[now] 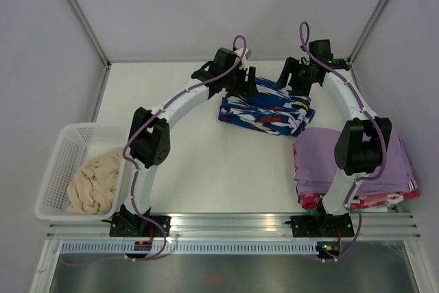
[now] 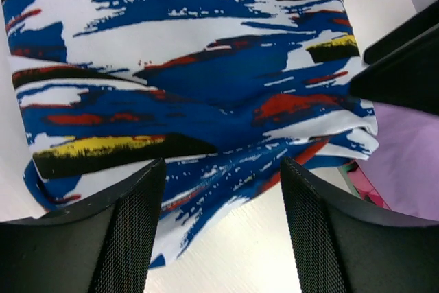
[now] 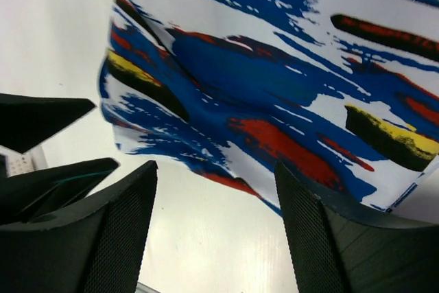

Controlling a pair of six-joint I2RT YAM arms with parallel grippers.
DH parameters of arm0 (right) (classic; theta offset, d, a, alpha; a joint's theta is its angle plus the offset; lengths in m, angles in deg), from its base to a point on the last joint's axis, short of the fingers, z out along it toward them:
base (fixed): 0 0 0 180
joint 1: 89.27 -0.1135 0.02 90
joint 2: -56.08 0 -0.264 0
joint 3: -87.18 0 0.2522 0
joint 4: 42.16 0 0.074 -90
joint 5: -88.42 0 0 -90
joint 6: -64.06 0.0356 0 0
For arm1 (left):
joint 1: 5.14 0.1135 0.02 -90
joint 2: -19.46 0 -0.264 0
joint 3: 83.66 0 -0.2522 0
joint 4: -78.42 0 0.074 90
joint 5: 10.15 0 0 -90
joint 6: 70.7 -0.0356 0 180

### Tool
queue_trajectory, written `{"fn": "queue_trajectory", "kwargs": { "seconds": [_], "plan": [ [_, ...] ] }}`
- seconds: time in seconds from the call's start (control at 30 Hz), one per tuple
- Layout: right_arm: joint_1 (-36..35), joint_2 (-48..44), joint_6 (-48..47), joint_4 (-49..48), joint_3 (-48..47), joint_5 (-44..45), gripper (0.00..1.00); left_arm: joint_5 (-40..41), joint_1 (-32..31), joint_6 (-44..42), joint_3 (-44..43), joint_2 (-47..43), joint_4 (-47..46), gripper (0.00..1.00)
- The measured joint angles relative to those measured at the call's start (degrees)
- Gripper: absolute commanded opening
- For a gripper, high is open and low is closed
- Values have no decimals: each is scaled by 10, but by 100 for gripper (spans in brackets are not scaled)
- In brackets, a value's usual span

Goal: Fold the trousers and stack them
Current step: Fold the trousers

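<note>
The trousers (image 1: 266, 109) lie folded into a thick rectangle at the back middle of the table, in a blue, white and black print with red and yellow flecks. My left gripper (image 1: 245, 86) hovers at their front left edge. In the left wrist view it (image 2: 223, 173) is open, with the trousers (image 2: 185, 80) just beyond the fingertips and only a fabric corner and bare table between them. My right gripper (image 1: 293, 84) sits at the front right edge. It (image 3: 216, 169) is open over bare table, with the trousers (image 3: 274, 87) ahead.
A stack of lilac folded garments (image 1: 350, 159) sits at the right front, beside the right arm. A white basket (image 1: 60, 162) at the left front holds a cream fluffy bundle (image 1: 96, 182). Grey walls enclose the table on three sides.
</note>
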Motion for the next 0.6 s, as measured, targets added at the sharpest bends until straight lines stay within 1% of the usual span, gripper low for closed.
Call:
{"fn": "queue_trajectory", "kwargs": {
  "seconds": [0.03,0.07,0.13,0.17,0.23,0.27,0.33,0.37,0.43,0.6],
  "plan": [
    [0,10,1,-1,6,0,71,0,-3,-3,-9,8,0,71],
    [0,19,2,-2,14,0,62,1,-3,-5,-20,17,0,68],
    [0,29,9,-7,33,6,49,1,0,-6,-36,34,-9,63],
    [0,33,17,-19,49,10,36,0,1,-7,-39,41,-17,56],
    [0,37,29,-35,70,12,26,-2,3,-6,-38,50,-27,51],
    [0,37,37,-49,86,13,20,-3,4,-6,-35,55,-34,47],
    [0,37,45,-65,116,12,15,-5,2,-7,-18,58,-44,43],
    [0,37,46,-70,129,11,13,-6,0,-7,-8,59,-45,38],
    [-1,37,42,-76,154,10,13,-8,-6,-8,11,61,-46,35],
    [-3,26,19,-98,224,10,9,-23,-23,-10,48,64,-43,23]
  ]
}}
